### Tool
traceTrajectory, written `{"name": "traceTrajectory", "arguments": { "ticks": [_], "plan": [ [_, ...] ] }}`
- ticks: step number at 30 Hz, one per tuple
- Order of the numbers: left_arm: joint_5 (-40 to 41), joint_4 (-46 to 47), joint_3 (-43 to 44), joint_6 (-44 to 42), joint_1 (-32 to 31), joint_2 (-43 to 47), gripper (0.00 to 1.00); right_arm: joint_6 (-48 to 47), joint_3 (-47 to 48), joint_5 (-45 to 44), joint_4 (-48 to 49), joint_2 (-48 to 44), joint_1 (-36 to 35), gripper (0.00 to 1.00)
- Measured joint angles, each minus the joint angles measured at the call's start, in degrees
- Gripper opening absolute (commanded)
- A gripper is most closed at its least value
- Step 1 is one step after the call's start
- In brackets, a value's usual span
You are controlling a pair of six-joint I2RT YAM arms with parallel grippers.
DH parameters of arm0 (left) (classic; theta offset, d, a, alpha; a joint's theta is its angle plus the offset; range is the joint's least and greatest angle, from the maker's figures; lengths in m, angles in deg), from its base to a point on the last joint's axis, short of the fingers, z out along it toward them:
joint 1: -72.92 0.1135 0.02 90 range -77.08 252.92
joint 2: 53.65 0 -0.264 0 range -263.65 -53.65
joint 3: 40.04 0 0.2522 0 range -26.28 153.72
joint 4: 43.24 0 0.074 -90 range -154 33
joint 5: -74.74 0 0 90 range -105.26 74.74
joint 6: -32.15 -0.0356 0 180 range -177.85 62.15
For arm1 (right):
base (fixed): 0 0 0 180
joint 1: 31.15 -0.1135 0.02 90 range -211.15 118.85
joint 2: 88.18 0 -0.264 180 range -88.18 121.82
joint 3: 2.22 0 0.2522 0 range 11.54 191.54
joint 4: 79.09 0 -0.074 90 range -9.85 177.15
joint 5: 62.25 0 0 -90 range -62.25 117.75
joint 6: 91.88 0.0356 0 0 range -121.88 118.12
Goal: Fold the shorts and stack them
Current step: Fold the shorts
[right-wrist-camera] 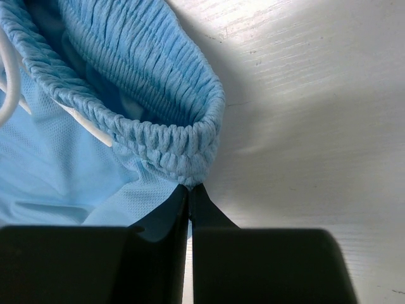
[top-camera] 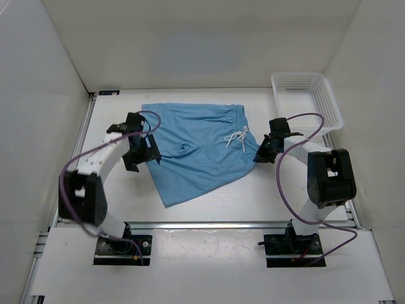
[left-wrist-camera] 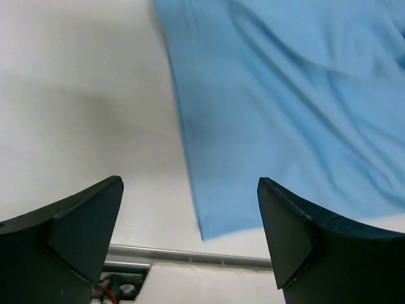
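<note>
Shorts (left-wrist-camera: 285, 95) cut off top, right in left wrist view; overhead, left hand (top-camera: 145, 154) covers their edge.

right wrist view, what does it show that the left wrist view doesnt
Only right wrist: the gathered waistband, a bit of white drawstring, and the right claw shut at the waistband's corner; whether it pinches cloth is unclear. Only left wrist: the left claw wide open over a leg's hem corner, plus a metal rail at the table's edge. Both: the light blue shorts lying on the white table.
</note>
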Motion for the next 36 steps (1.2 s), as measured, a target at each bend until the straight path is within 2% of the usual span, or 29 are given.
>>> {"name": "traceTrajectory", "arguments": {
  "ticks": [4, 7, 11, 14, 17, 21, 23, 25, 26, 32, 36],
  "plan": [
    [-5.6, 1.2, -14.8, 5.6, -5.2, 16.3, 0.94, -0.2, 0.0, -0.5, -0.5, 0.0, 0.0, 0.00],
    [-10.3, 1.5, -24.4, 12.2, -11.7, 22.5, 0.93, -0.4, 0.0, -0.7, -0.9, 0.0, 0.0, 0.00],
    [-13.2, 1.9, -29.0, 19.1, -17.2, 22.9, 0.92, -0.4, 0.0, -0.9, -1.1, 0.0, 0.0, 0.00],
    [-13.7, 4.6, -29.0, 21.4, -17.8, 21.3, 0.92, -0.6, 0.0, -0.9, -1.1, 0.0, 0.0, 0.00],
    [-13.7, 7.8, -28.9, 22.4, -17.9, 15.6, 0.86, -0.8, 0.0, -0.9, -1.1, 0.0, 0.0, 0.00],
    [-13.6, 10.7, -28.7, 22.9, -17.9, 9.3, 0.75, -1.2, 0.0, -0.9, -1.1, 0.0, 0.0, 0.00],
    [-13.9, 10.7, -28.5, 23.2, -17.9, 8.8, 0.49, -1.5, 0.0, -0.9, -1.1, 0.0, 0.0, 0.00],
    [-13.4, 11.6, -28.4, 23.1, -17.9, 8.2, 0.20, -1.6, 0.0, -0.9, -1.1, 0.0, 0.0, 0.00],
    [-13.2, 12.0, -28.3, 23.3, -17.9, 7.8, 0.10, -1.6, 0.0, -1.0, -1.1, 0.0, 0.0, 0.00],
    [-11.9, 13.0, -28.5, 21.7, -16.5, 10.1, 0.10, -1.7, -1.0, -1.6, -1.9, -1.4, 0.0, 0.00],
    [-11.2, 11.0, -29.2, 20.8, -16.3, 16.5, 0.10, -1.7, -5.3, -1.7, -3.1, -6.6, 0.0, 0.00]
  ]
}}
